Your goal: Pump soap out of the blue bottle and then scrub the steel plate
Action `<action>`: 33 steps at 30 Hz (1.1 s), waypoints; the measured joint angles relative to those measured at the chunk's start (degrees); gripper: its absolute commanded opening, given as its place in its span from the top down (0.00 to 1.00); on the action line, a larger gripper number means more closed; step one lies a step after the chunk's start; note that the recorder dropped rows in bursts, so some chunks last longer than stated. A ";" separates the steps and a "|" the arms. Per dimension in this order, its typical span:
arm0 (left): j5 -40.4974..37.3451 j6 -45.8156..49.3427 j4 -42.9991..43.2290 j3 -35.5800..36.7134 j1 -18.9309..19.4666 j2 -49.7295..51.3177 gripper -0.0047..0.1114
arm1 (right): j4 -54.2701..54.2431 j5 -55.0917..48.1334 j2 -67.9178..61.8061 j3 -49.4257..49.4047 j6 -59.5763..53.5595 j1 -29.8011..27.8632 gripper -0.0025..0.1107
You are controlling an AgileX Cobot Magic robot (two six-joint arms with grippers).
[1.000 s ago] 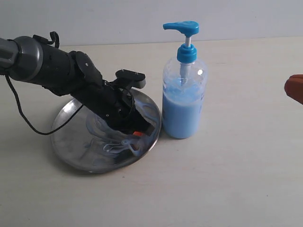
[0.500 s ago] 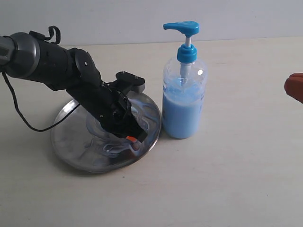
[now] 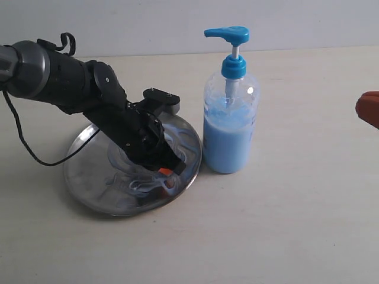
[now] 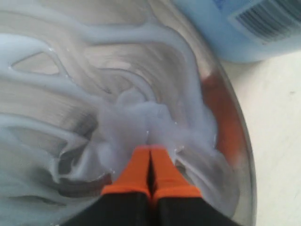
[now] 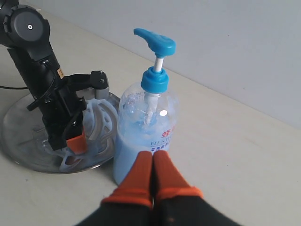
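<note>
One barcode (image 4: 269, 20) on blue bottle (image 3: 230, 133)

On the table (image 3: 284, 225), plate (image 3: 89, 177) at left, bottle (image 3: 228, 142) just beside its right rim. Soap (image 3: 139, 184) on plate, toward that rim. Left gripper (image 3: 166, 174) down in soap; right gripper (image 3: 370, 110) well right of bottle.

Matte black left arm (image 3: 112, 115), chunky jointed segments, topped by a grey metallic cylinder (image 3: 29, 71). Thin black cable (image 3: 56, 167) looping off it, plus a short loop up top. Round joint cap (image 5: 29, 27) with a small bright screw dead centre. Tiny yellow label (image 5: 60, 73) lower down. Black boxy bracket (image 3: 161, 98) near the wrist. Left gripper (image 4: 150, 155): orange tapered fingers (image 4: 134, 172) on black bases. Right gripper (image 5: 152, 160) just the same, orange over black.
</note>
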State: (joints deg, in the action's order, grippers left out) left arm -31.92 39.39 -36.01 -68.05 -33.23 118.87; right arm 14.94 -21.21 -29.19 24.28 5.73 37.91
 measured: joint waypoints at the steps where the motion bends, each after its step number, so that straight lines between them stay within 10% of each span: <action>1: -0.02 0.16 -0.37 0.00 0.00 0.00 0.96 | 0.00 0.00 0.00 0.00 0.00 0.00 0.98; 33: 10.87 9.91 -12.01 0.07 0.00 2.32 0.96 | 0.00 0.04 0.00 0.00 0.11 0.00 0.98</action>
State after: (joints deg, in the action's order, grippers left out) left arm -21.05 49.30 -48.02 -67.98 -33.23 121.19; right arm 14.94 -21.17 -29.19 24.28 5.84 37.91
